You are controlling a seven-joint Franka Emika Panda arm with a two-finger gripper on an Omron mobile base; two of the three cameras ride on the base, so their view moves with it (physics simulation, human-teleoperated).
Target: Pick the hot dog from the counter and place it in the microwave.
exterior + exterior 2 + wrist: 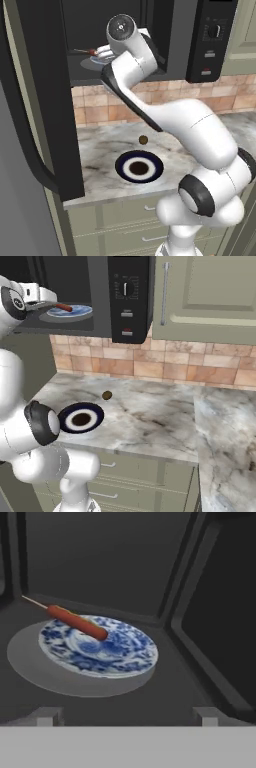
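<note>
The hot dog [77, 622], a reddish sausage on a thin stick, lies on a blue-and-white plate [117, 654] on the turntable inside the microwave [212, 40]. It also shows in both base views, hot dog [92, 51] and hot dog [64, 307], just past the hand. My gripper [129, 716] is open and reaches into the dark cavity. Its fingertips [47, 714] stand wide apart, short of the plate, with nothing between them. From the left base view the gripper [102, 51] sits at the cavity's mouth. The marble counter [100, 145] lies below.
The microwave's black door [45, 100] hangs open to the left, close beside the arm. On the counter [150, 411] sit a dark round dish [139, 166] and a small brown ball [143, 140]. Pale green cabinets [210, 296] hang to the right of the microwave [127, 296].
</note>
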